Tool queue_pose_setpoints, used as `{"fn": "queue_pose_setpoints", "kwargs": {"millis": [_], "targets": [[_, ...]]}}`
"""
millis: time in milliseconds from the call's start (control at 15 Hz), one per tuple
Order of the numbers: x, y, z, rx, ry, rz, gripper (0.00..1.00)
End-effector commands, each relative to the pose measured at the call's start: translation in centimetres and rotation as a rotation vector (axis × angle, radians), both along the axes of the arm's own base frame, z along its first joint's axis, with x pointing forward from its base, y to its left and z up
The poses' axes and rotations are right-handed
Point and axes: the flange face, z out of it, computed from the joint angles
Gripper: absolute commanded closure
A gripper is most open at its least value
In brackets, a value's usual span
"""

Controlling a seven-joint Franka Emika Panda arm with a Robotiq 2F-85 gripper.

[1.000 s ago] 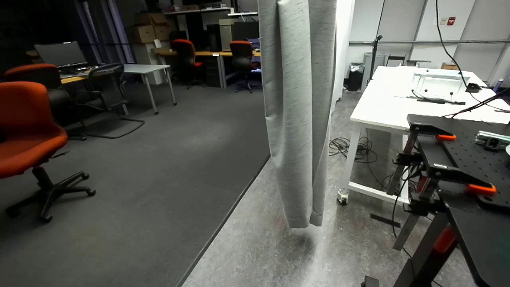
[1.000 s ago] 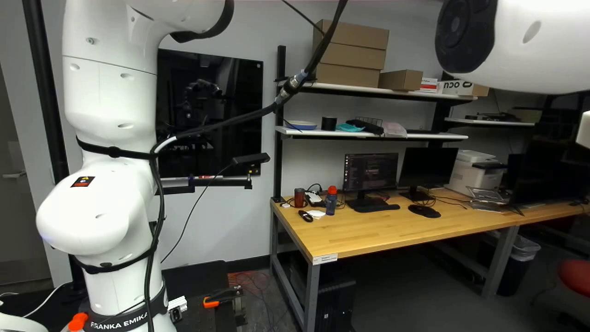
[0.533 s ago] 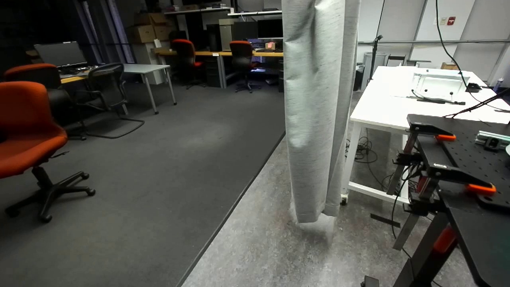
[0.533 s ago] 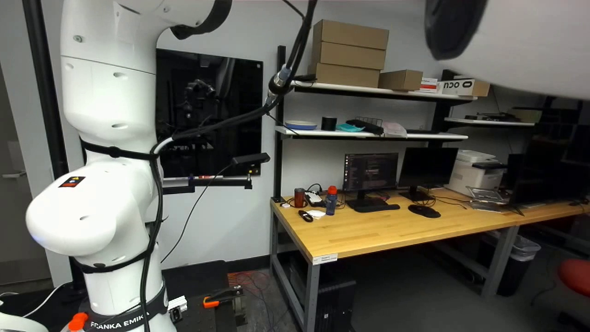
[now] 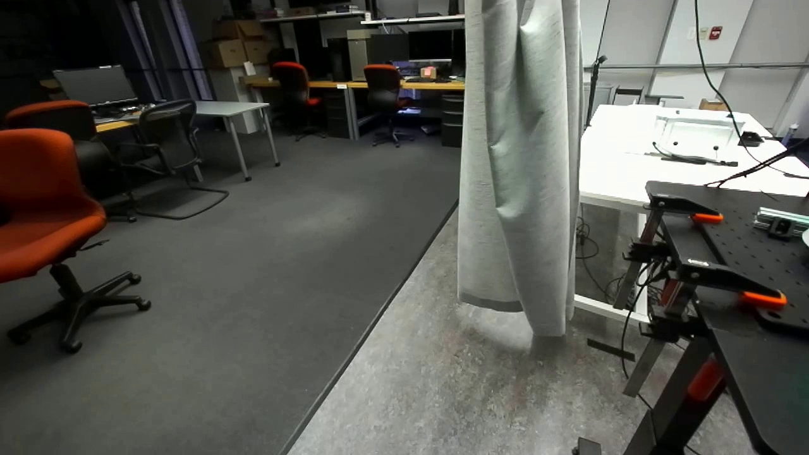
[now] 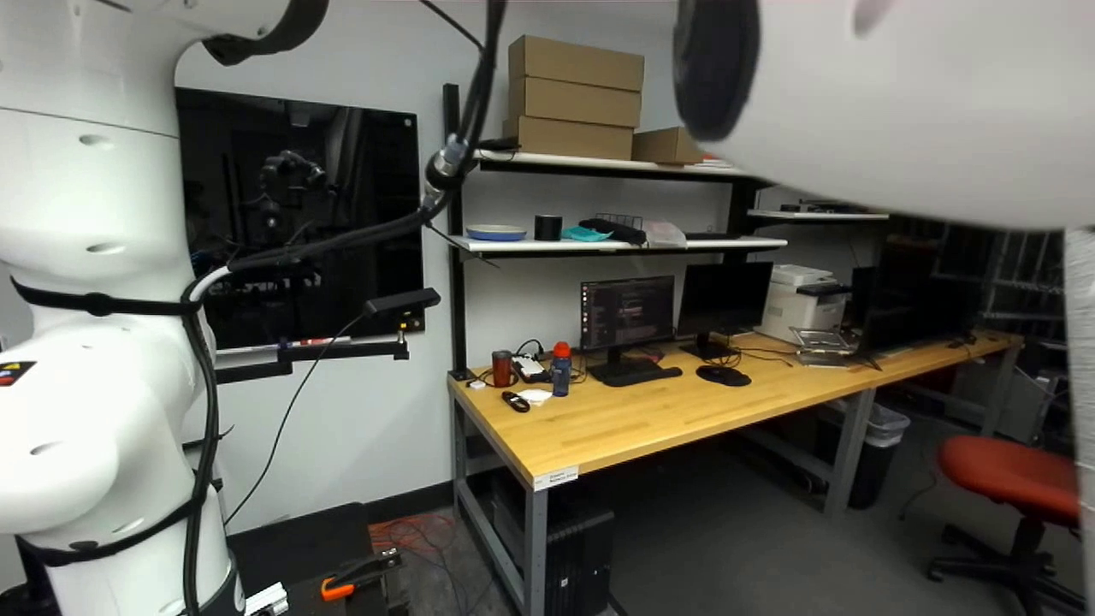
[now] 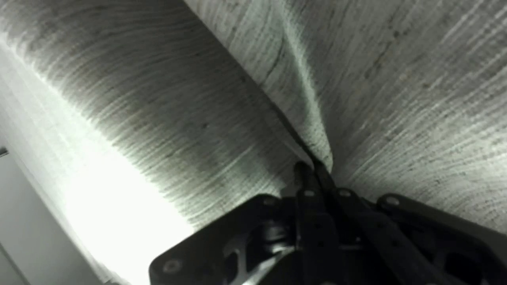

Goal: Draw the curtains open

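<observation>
The curtain [image 5: 518, 158] is a tall pale grey-white fabric hanging in bunched vertical folds in an exterior view. Its lower hem hangs a little above the floor and is uneven. Its fabric fills most of the wrist view [image 7: 190, 103], with folds converging on the fingertips. My gripper [image 7: 315, 170] has its fingers nearly together with a pinched fold of curtain between them. The exact amount of fabric held is hidden. A pale strip at the right edge of an exterior view [image 6: 1081, 385] looks like curtain. The gripper does not show in either exterior view.
A white table [image 5: 607, 170] stands just behind the curtain, and a black bench with clamps [image 5: 720, 278] is at right. Orange chairs [image 5: 44, 196] stand at left. The arm's base column [image 6: 94, 411], a wooden desk [image 6: 590, 428] and a large white arm link [image 6: 924, 111] also show.
The curtain has moved right, towards the bench, and its left hem has lifted. The upper-right arm link came closer to the camera. That exterior view has itself shifted, its background sliding left.
</observation>
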Motion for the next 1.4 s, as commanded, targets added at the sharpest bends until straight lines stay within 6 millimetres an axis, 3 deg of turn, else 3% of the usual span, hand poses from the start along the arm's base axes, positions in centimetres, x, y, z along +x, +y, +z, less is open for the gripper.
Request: {"fn": "queue_pose_setpoints", "kwargs": {"millis": [0, 200, 333, 533, 667, 1000, 1067, 1200, 1333], "targets": [[5.9, 8.3, -1.6, 0.006, 0.086, 0.192, 0.99], [11.3, 16.5, -4.8, 0.027, 0.167, 0.365, 0.99], [13.8, 21.7, -6.5, 0.034, 0.217, 0.477, 0.99], [15.6, 27.6, -8.6, 0.022, 0.313, 0.647, 0.99], [16.1, 30.6, -10.1, 0.013, 0.384, 0.759, 0.99], [16.2, 32.4, -10.3, 0.021, 0.485, 0.855, 0.99], [16.0, 32.4, -10.4, 0.026, 0.509, 0.864, 0.73], [15.5, 32.4, -10.8, 0.035, 0.553, 0.877, 0.65], [14.9, 32.5, -11.4, 0.042, 0.600, 0.889, 0.49]]}}
